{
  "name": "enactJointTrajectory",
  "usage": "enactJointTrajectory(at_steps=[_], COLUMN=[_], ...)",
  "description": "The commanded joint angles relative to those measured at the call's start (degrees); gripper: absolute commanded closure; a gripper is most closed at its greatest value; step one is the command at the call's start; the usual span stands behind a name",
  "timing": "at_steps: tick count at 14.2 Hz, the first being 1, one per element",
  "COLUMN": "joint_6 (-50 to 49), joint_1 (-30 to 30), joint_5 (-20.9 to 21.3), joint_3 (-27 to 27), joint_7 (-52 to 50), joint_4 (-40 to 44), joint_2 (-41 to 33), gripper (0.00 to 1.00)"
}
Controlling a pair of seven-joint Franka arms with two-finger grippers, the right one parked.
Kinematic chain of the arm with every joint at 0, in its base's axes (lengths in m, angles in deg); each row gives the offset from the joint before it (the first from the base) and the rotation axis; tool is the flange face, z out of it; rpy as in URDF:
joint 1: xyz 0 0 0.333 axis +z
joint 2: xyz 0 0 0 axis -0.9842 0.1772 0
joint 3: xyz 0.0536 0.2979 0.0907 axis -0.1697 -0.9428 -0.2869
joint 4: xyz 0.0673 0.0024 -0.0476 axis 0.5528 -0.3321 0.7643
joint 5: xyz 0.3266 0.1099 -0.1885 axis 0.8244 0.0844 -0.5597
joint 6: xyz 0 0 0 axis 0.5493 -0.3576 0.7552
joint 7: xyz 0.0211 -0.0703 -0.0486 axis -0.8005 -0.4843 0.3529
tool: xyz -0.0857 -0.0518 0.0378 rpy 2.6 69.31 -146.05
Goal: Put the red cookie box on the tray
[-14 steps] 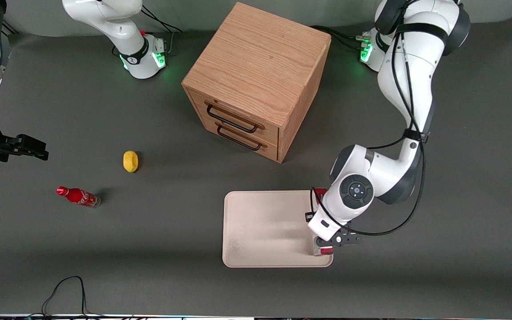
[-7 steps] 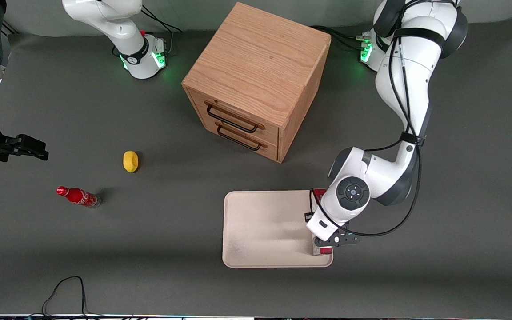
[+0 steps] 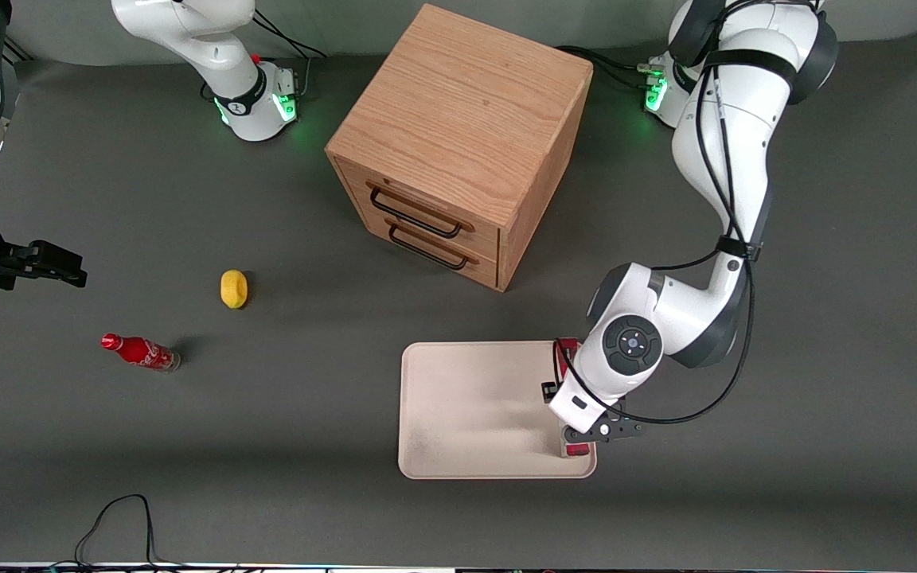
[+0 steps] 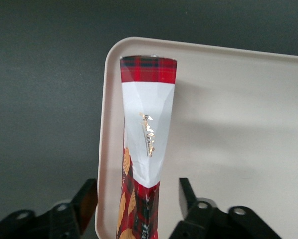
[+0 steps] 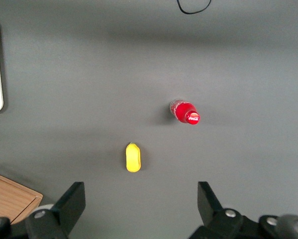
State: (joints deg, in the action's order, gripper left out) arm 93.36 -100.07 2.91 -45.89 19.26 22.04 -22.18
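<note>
The red cookie box (image 4: 148, 124), red tartan with a white band, lies inside the cream tray (image 4: 238, 99), along the tray's short rim toward the working arm's end. My left gripper (image 4: 137, 191) hangs over it, open. One finger stands on each side of the box with a gap showing on both, so nothing is gripped. In the front view the wrist covers most of the box. Only its red ends (image 3: 578, 451) show at the tray's (image 3: 466, 414) edge.
A wooden two-drawer cabinet (image 3: 458, 143) stands farther from the front camera than the tray. A yellow lemon-like object (image 3: 233, 288) and a small red cola bottle (image 3: 140, 352) lie toward the parked arm's end. A black cable (image 3: 112, 521) loops at the table's near edge.
The working arm's gripper has opened. The box has shifted a little toward the tray's middle, and the tray has stayed where it was.
</note>
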Motion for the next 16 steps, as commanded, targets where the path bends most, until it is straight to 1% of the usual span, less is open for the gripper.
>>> enactJointTrajectory(at_steps=[1,4,9,12,16], joint_6=[-1.64,-7.95,-17.62,-23.77,-32.91], joint_1=[-0.11,-0.02,0.24,0.50,2.43], joint_5=[1.32,1.06,0.27,0.18,1.14], joint_3=[-0.26,-0.18,0.09,-0.09,-0.70], joint_7=[-2.71,-2.89,-2.98,-2.98,-3.25], joint_4=[-0.62,0.08,-0.01,-0.01,-0.80], joint_2=[-3.76,-8.24,-19.66,-25.29,-31.19], gripper=[0.00,0.00,0.00,0.00,0.00])
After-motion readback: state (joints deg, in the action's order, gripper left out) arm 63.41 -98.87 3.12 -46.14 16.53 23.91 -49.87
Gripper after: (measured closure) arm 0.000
